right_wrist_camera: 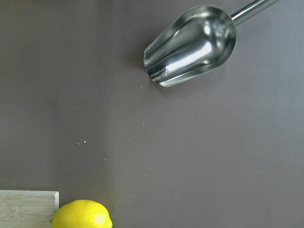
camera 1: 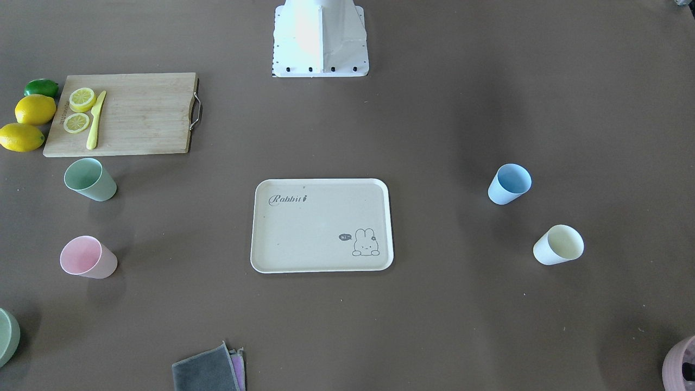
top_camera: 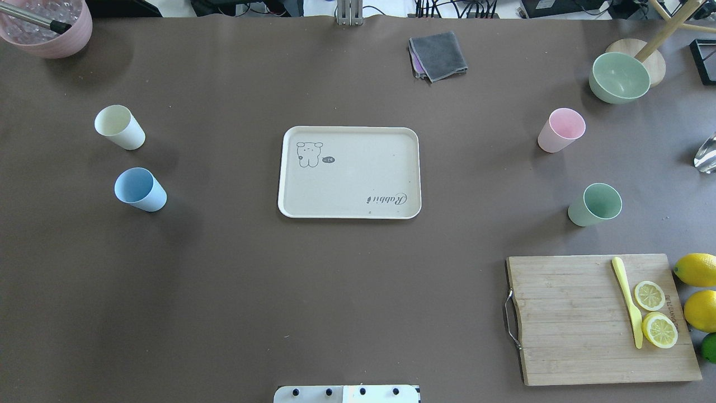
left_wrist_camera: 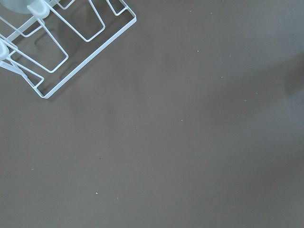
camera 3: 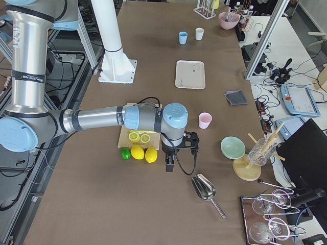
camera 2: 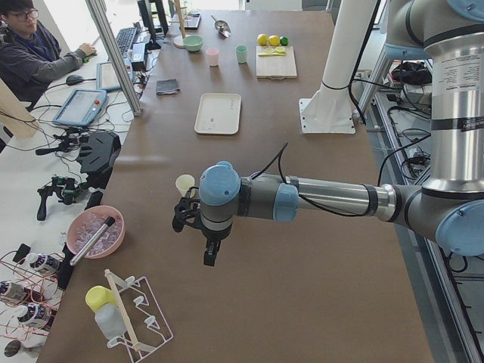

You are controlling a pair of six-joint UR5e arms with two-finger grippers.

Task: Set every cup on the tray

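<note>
Cups (camera 1: pixel 509 183), four in all, stand upright with mouths up, so each long axis is vertical, and none is on the tray (top_camera: pixel 358 179) yet. The cream-yellow cup (top_camera: pixel 119 127) and light blue cup (top_camera: pixel 140 189) sit near each other on one side of the tray. The pink cup (top_camera: pixel 561 130) and mint green cup (top_camera: pixel 595 204) sit on the other side. All four are well apart from the tray on the worktop (top_camera: pixel 335 291).

The left tool (camera 2: pixel 209 259) hangs pointing down over bare worktop near the wire rack (left_wrist_camera: pixel 71 42). From it, the cream-yellow cup is the closest, lying toward the tray.

The right tool (camera 3: pixel 169 168) hangs between the lemons (camera 3: pixel 138 152) and the metal scoop (right_wrist_camera: pixel 190 45). From it, the mint green cup is the closest, also on the tray side.

Each tool shows only in a side view, so I cannot tell whether either is released or clenched. With all four cups on the worktop, neither carries one.

The left arm looks better placed for the cream-yellow and light blue cups, the right for the pink and mint green. Either must first travel inward toward its pair.
</note>
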